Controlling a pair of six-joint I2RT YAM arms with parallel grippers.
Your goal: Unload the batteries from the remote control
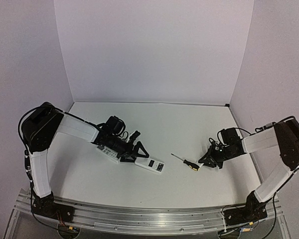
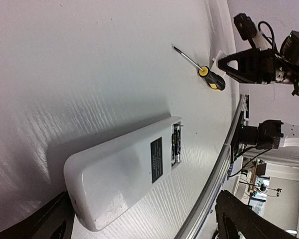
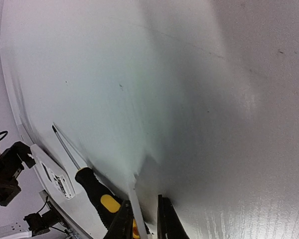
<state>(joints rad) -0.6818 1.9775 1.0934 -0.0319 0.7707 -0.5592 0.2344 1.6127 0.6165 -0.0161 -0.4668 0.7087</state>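
The remote control (image 1: 150, 164) lies back up near the table's middle. It shows large in the left wrist view (image 2: 119, 174), with its dark recess open. The batteries (image 2: 177, 144) sit inside the recess, two dark cells side by side. My left gripper (image 1: 134, 153) is open wide, its fingers either side of the remote's near end (image 2: 144, 221). My right gripper (image 1: 205, 163) rests low on the table beside the screwdriver (image 1: 187, 162). Its jaws (image 3: 144, 219) stand narrowly apart. The thin white cover piece (image 3: 137, 204) stands on edge against one finger, with a gap to the other.
A slimmer white remote with grey buttons (image 1: 106, 152) lies under my left wrist, end to end with the task remote. The black-and-yellow screwdriver (image 3: 97, 194) (image 2: 209, 74) lies between the two grippers. A metal rail (image 1: 149, 216) runs along the near edge. White walls enclose the table.
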